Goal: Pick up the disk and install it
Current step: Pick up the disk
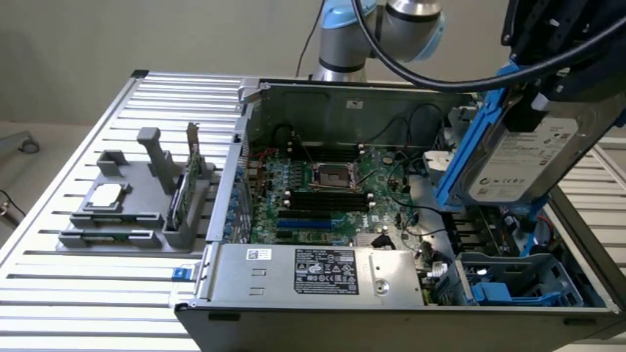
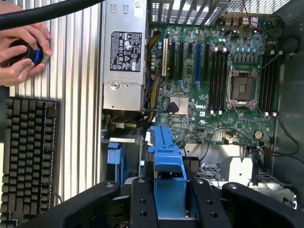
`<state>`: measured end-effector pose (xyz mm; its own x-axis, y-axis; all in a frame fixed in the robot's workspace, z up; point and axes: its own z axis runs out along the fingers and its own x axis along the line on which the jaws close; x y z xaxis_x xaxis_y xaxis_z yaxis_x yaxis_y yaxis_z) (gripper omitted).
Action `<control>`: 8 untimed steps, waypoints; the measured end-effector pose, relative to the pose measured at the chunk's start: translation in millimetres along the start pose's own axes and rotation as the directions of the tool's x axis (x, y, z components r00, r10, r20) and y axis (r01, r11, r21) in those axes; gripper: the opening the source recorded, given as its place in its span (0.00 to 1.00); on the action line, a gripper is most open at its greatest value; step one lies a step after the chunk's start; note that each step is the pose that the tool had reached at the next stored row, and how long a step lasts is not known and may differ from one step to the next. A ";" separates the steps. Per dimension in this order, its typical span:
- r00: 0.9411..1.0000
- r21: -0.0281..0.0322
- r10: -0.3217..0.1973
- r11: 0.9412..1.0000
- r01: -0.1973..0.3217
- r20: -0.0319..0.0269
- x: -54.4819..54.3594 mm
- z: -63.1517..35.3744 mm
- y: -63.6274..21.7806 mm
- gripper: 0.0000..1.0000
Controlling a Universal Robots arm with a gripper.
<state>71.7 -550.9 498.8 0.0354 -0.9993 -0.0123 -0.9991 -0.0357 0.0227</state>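
The disk [image 1: 518,158] is a silver-grey hard drive with a white label in a bright blue carrier. It hangs tilted in the air over the open computer case [image 1: 342,95], on the exterior view's right. My gripper [image 1: 540,103] comes down from above and is shut on the disk's upper end. In the wrist view the disk's blue carrier [image 2: 168,183] sits clamped between my two black fingers [image 2: 142,202], edge-on, with my gripper [image 2: 169,204] above the case's drive area. A blue drive bay [image 1: 518,282] lies below the disk in the case's near corner.
The case holds a green motherboard [image 1: 333,191] and a grey power supply [image 1: 313,271]. A grey fixture [image 1: 127,213] on the slatted table carries a square silver chip and an upright green card. A person's hand [image 2: 21,52] rests on a knob beside a black keyboard [image 2: 28,152].
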 end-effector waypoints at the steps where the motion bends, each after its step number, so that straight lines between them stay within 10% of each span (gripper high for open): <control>1: 1.000 0.000 0.000 1.000 0.000 0.000 3.5 -0.1 -1.7 0.33; 7: 1.000 -0.002 0.000 1.000 0.000 0.000 24.9 -0.5 -12.6 0.33; 8: 1.000 -0.004 0.000 1.000 0.000 0.000 42.5 -1.0 -21.9 0.33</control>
<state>95.1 -592.6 498.7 0.0354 -0.9993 -0.0126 -0.9990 -0.0357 0.0267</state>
